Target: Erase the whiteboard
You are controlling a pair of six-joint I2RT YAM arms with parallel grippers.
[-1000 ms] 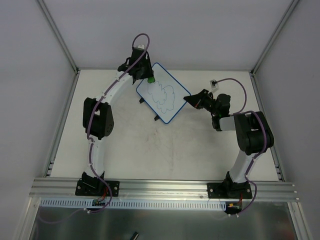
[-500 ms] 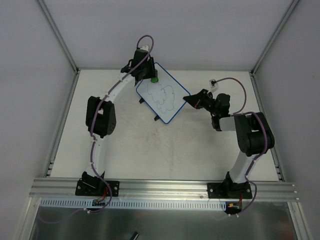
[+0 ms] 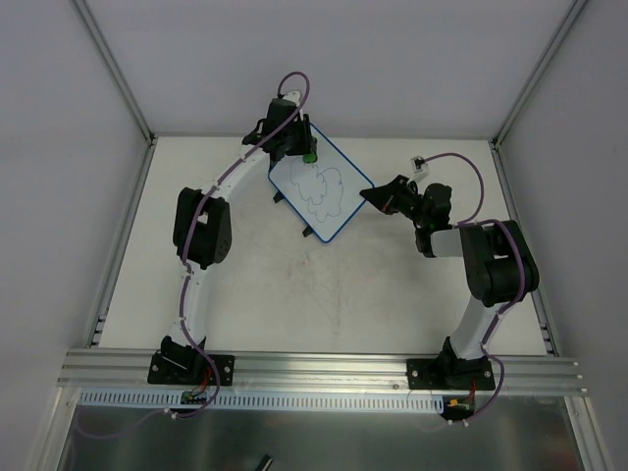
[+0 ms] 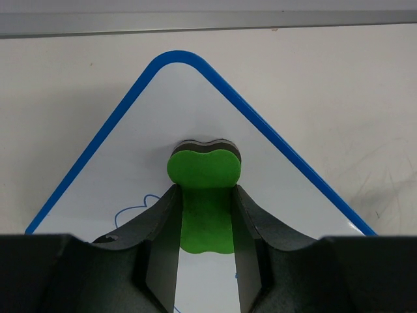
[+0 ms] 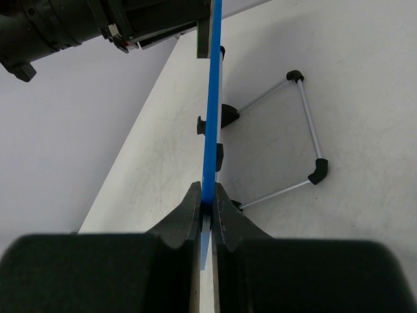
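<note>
The whiteboard [image 3: 322, 186] is white with a thin blue rim and a blue cloud-like scribble, and it lies tilted at the back of the table. My left gripper [image 3: 306, 153] is shut on the green eraser [image 4: 204, 189] and presses it on the board [image 4: 130, 176] near its far corner. My right gripper [image 3: 371, 196] is shut on the board's right edge. In the right wrist view the blue rim [image 5: 212, 104] runs edge-on between the closed fingers [image 5: 189, 208].
A thin wire stand with black corner pieces [image 5: 306, 130] is attached to the back of the board. The board's black feet [image 3: 310, 234] point toward the near side. Grey walls enclose the table on three sides.
My left gripper has slid the green eraser to the right along the board's far edge toward the far corner. The right gripper and the board have stayed still.
</note>
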